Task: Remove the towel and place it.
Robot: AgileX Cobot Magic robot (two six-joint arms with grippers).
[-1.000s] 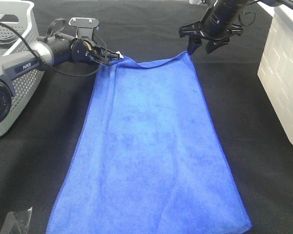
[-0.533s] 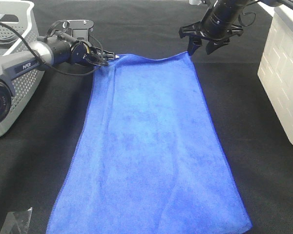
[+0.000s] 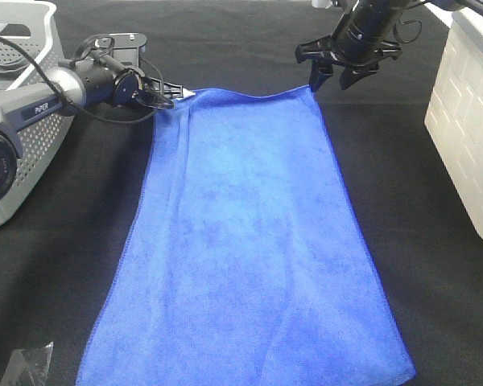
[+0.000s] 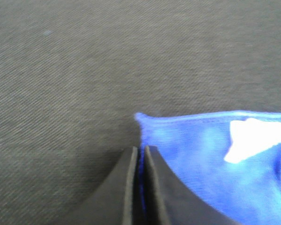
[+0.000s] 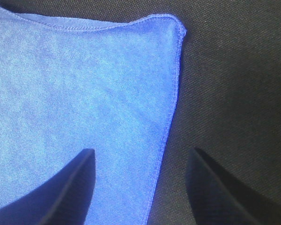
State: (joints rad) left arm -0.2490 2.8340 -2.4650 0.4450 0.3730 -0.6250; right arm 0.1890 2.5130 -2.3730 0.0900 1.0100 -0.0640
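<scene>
The towel (image 3: pixel 249 241), a long royal-blue cloth, lies flat on the black table and runs from the far middle down to the near edge. Its white tag (image 4: pixel 253 138) sits at the far left corner. There my left gripper (image 3: pixel 174 92) lies low, its jaws pressed almost together (image 4: pixel 139 150) with the towel's side edge (image 4: pixel 141 133) running into the thin slit between them. My right gripper (image 3: pixel 330 80) hangs open just above the far right corner (image 5: pixel 175 23), one finger over the cloth and one over bare table (image 5: pixel 141 151), holding nothing.
A white perforated basket (image 3: pixel 20 48) stands at the left. A white bin (image 3: pixel 467 121) stands at the right edge. A small clear wrapper (image 3: pixel 28 362) lies at the near left corner.
My left gripper has drawn back to the left with the towel corner, and the far edge now lies straighter and flatter. The right gripper has stayed put.
</scene>
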